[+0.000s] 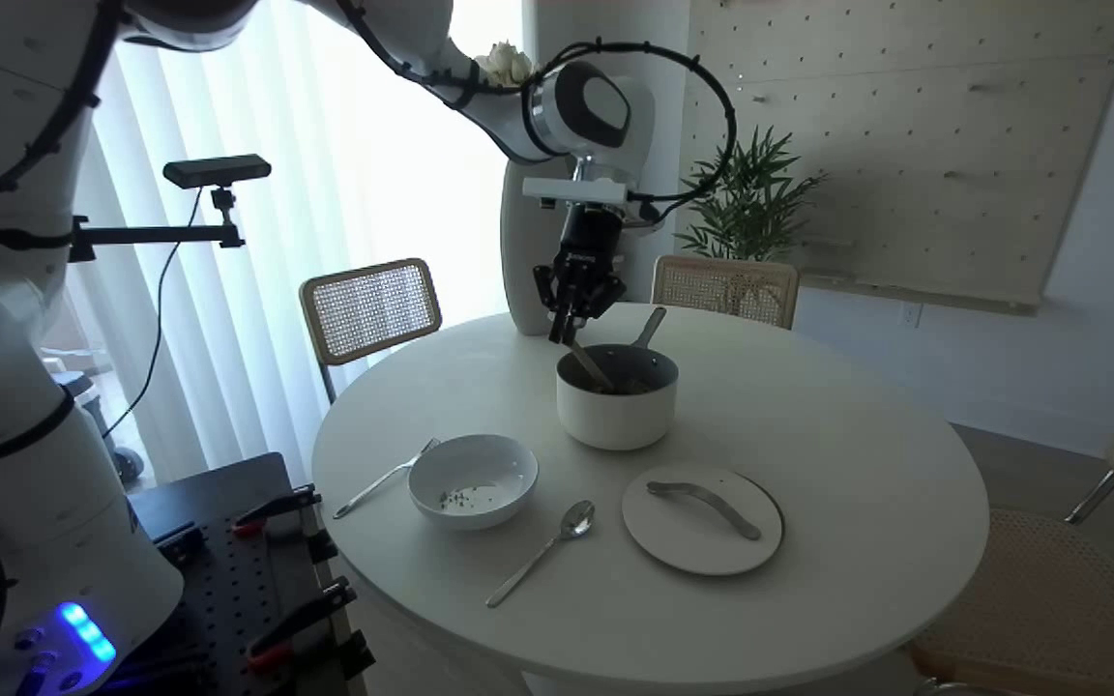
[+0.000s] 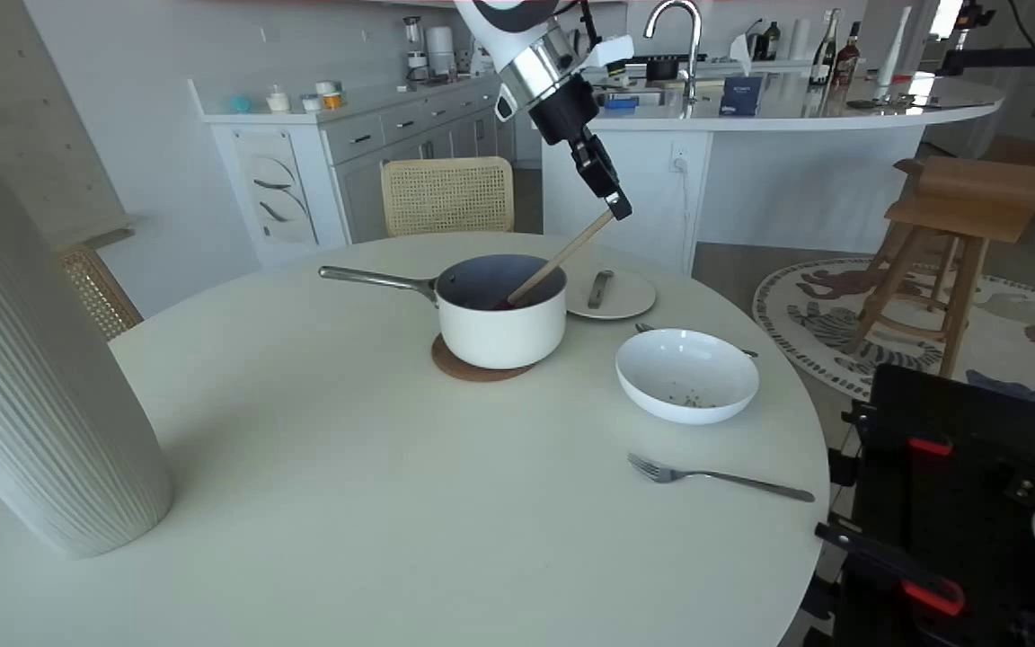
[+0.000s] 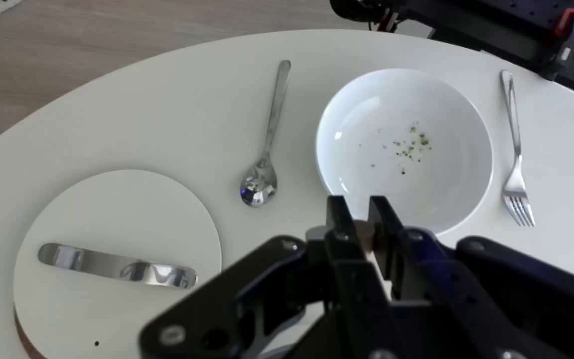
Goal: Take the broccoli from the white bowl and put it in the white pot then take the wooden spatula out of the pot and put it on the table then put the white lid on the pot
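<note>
Gripper (image 3: 358, 213) — holding wooden spatula (image 3: 364, 233)

We count 1 table (image 2: 347, 539), 1 white pot (image 2: 499, 337), 1 wooden spatula (image 2: 562, 261), 1 white lid (image 1: 681, 538), 1 white bowl (image 3: 446, 184), 1 spoon (image 3: 260, 180), 1 fork (image 3: 515, 184), 1 vase (image 2: 41, 377). Green crumbs (image 3: 424, 141): too small to count.

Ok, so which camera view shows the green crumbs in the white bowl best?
The wrist view. It looks down into the white bowl, and the green crumbs stand out in colour, many of them separately. In both exterior views they are only tiny, dull specks inside the bowl.
</note>
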`<action>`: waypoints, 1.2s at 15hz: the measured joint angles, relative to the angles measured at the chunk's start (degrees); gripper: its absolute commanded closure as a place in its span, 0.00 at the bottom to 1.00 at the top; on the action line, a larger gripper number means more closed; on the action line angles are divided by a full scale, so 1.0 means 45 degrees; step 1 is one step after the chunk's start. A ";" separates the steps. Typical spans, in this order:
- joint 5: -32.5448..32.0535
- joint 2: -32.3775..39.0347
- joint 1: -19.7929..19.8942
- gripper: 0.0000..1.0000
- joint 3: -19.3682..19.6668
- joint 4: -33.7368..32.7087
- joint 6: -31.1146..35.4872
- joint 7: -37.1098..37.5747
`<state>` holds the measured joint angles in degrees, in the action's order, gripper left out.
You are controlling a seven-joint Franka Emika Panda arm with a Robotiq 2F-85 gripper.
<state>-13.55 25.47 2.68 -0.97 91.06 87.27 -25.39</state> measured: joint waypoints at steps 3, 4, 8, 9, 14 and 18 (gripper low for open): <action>0.0720 0.0018 0.0010 0.96 -0.0001 -0.0561 -0.0260 0.0342; 0.0904 0.0038 -0.0007 0.96 -0.0007 -0.0745 -0.0334 0.0520; 0.1468 0.0252 -0.0078 0.96 -0.0048 -0.1610 -0.0690 0.1230; 0.1590 0.0318 -0.0073 0.96 -0.0048 -0.1805 -0.0761 0.1340; 0.2186 0.0441 0.0222 0.96 -0.0013 -0.2168 -0.0833 0.1519; 0.2729 0.0444 0.0636 0.96 0.0042 -0.2167 -0.0712 0.1467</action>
<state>-1.27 27.47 5.54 -0.78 81.31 84.06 -18.78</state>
